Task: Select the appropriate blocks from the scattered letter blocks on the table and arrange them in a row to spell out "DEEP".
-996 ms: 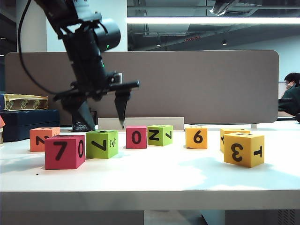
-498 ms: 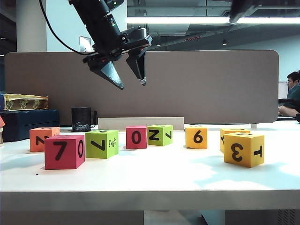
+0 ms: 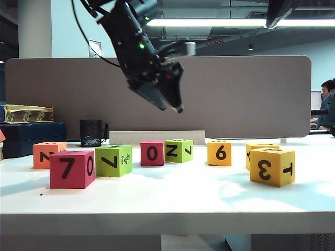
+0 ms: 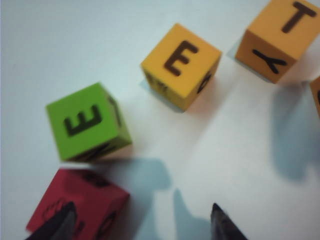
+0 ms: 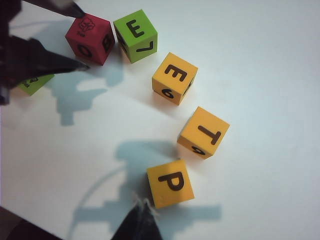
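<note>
On white worktop [image 3: 172, 201]: eight letter blocks [image 3: 178, 150] scattered in loose row. Left gripper [image 3: 170, 102] raised above row middle, angled down, jaws apart, empty. Right gripper [image 5: 142, 220] high over right blocks, jaws together.

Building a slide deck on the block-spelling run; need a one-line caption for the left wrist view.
Open left gripper hovering above a red block, with green E and orange E blocks beyond.
</note>
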